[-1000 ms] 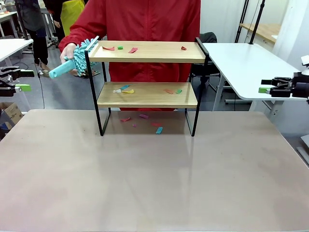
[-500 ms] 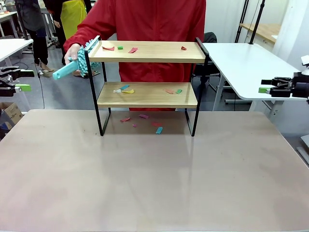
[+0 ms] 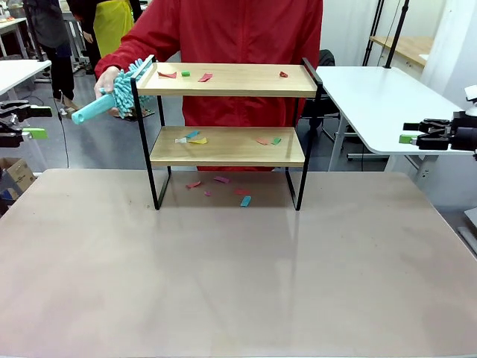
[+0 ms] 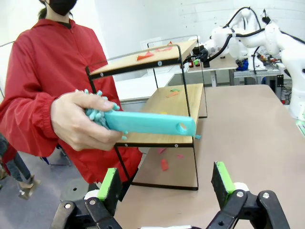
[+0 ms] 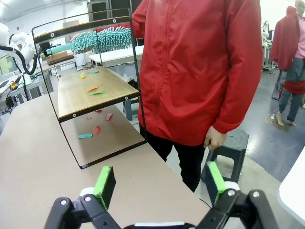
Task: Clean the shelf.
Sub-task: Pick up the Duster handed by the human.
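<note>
The shelf stands on the far half of the tabletop, in the middle, with its open side toward you; small coloured scraps lie on its upper board, more of them on the lower board, and a few on the tabletop under it. Nothing is swept yet, so I judge the cleaning itself is not begun.

Just beside the left end of the upper board the person's hand holds a turquoise duster by its fluffy head; the handle points out toward your left side. I believe the step in hand is the handover of this tool.

Your left pincer hangs wide and holds nothing, well apart from the handle; your right pincer is also wide and empty, far off at the right side. The next move, as I judge it, asks you to bring the left pincer around the free end of the handle, away from the person's fingers, and close only when the handle lies between the pads.

The duster's head is partly covered by the hand and by the black frame post; both arms are cut off at the picture edges; what the scraps are made of I cannot tell.
</note>
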Controlling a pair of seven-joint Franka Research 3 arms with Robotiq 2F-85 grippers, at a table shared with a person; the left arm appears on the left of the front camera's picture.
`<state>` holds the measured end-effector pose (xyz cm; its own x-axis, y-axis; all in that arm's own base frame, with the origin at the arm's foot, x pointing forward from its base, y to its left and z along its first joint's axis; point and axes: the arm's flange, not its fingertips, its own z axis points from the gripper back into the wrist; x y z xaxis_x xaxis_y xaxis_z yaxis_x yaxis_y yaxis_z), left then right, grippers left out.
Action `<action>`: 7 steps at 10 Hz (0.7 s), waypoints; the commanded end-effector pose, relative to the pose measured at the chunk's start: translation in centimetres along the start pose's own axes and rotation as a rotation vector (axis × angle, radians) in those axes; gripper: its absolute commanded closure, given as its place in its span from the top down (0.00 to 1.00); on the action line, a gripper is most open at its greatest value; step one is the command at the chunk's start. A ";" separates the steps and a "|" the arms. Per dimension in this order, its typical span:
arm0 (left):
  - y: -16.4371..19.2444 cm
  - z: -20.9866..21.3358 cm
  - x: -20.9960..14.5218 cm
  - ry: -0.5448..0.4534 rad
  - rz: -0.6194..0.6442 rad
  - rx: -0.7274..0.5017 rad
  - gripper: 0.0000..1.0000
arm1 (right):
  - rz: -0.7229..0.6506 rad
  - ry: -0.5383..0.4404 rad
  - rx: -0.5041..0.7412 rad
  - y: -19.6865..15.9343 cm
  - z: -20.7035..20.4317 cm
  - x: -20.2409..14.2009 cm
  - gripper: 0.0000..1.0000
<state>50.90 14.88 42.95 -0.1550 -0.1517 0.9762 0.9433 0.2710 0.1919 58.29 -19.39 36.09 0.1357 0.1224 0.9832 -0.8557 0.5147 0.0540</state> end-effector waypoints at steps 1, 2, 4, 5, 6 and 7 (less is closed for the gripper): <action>0.4 1.0 4.0 0.028 0.037 -0.020 1.00 | -0.013 0.005 -0.014 0.1 0.0 0.9 1.00; 0.8 1.5 7.4 0.100 0.040 0.024 1.00 | -0.013 0.005 -0.014 0.1 0.0 0.9 1.00; 1.6 1.2 13.0 0.382 0.161 0.127 1.00 | -0.013 0.005 -0.014 0.1 0.0 0.9 1.00; 1.3 0.5 16.0 0.433 0.160 0.179 1.00 | -0.013 0.005 -0.014 0.1 0.0 0.9 1.00; 1.1 -0.5 18.8 0.521 0.193 0.189 1.00 | -0.013 0.005 -0.014 0.1 0.0 0.9 1.00; 0.7 -1.4 21.0 0.579 0.258 0.235 1.00 | -0.013 0.005 -0.014 0.1 0.0 0.9 1.00</action>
<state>48.91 12.42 63.20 0.1984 -0.5169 0.8327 0.8290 0.5418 0.1388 58.26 -19.47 36.11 0.1354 0.1219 0.9833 -0.8550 0.5159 0.0538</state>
